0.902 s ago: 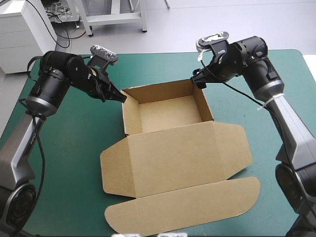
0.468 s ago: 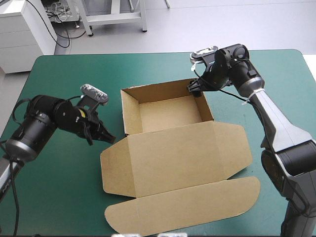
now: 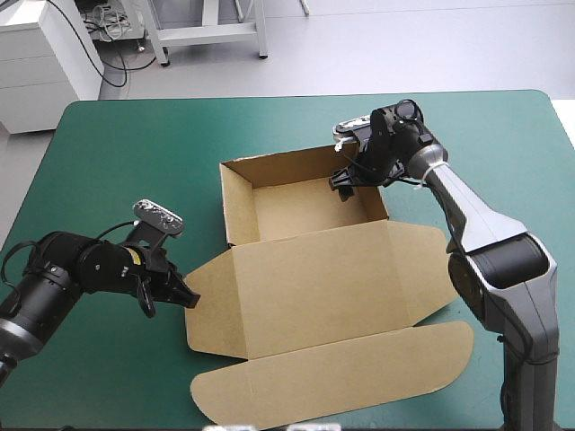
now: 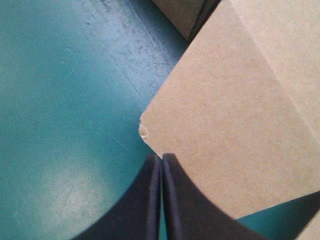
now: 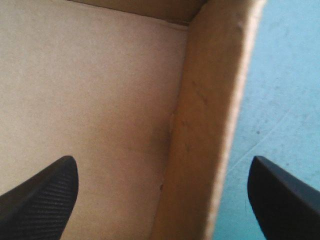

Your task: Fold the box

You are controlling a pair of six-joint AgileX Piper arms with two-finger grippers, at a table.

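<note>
The left hand (image 4: 161,159) is clenched on nothing, its tip at the corner of the box's (image 3: 314,287) left flap (image 4: 225,125). The right hand (image 5: 161,162) is spread wide astride the tray's right wall (image 5: 210,125), one finger inside. The box lies mid-worktop (image 3: 126,135), tray open, lid flat.
</note>
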